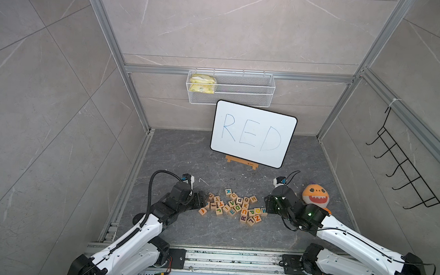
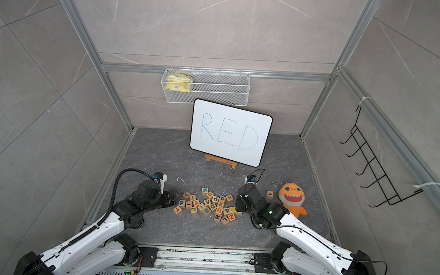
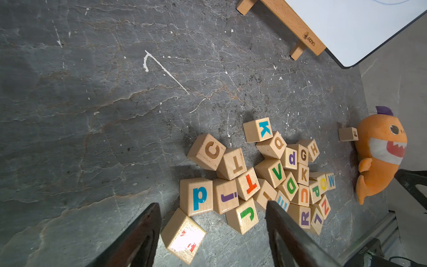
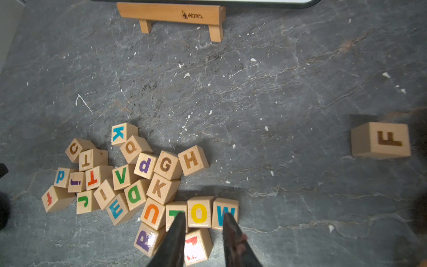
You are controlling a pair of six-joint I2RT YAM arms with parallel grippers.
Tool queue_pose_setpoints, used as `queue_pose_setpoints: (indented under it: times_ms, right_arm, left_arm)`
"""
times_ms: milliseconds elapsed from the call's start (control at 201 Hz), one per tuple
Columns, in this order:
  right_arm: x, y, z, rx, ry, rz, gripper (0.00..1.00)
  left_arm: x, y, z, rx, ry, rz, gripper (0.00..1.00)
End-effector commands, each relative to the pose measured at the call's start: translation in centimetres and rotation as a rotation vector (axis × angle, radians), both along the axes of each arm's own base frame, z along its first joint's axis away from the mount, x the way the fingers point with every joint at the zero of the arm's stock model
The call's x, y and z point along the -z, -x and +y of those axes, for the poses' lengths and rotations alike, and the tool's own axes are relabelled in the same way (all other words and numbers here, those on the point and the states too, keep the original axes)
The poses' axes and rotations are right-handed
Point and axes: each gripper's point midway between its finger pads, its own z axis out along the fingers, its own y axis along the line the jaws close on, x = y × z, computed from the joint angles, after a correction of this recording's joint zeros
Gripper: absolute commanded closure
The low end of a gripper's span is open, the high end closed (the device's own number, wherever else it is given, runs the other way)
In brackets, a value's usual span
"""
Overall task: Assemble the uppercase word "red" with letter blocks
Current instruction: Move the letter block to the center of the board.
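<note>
The letter blocks lie in a loose heap [image 1: 232,204] on the dark floor between my two arms. In the heap, the purple R [image 4: 144,240] is at the near edge, with the teal E [image 4: 116,209] and the green D [image 4: 134,194] side by side further in. My left gripper [image 3: 212,203] is open at the heap's left edge, its jaws wide apart above the blocks. My right gripper [image 4: 204,213] is open with a narrow gap, above the heap's right end, by the blue W.
A whiteboard [image 1: 252,134] with RED handwritten on it leans on a small wooden easel [image 1: 241,165] at the back. An orange plush shark [image 1: 315,197] sits behind my right arm, with a lone F block [image 2: 269,194] beside it. A wire basket [image 1: 232,88] hangs on the back wall, a hook rack [image 1: 403,168] on the right wall.
</note>
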Motion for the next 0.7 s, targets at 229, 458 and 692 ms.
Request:
queue_pose_setpoints:
  times_ms: [229, 458, 692]
  right_arm:
    - [-0.7, 1.1, 2.4, -0.122, 0.142, -0.006, 0.69]
    - [0.5, 4.6, 7.1, -0.326, 0.158, 0.039, 0.65]
    - [4.1, 5.9, 8.4, -0.506, 0.253, 0.063, 0.59]
  left_arm:
    - [-1.5, 0.1, -0.5, 0.028, 0.018, -0.018, 0.26]
    - [-0.9, 0.2, -0.3, 0.036, -0.011, -0.011, 0.26]
    - [-0.9, 0.4, -0.1, 0.046, -0.029, -0.025, 0.25]
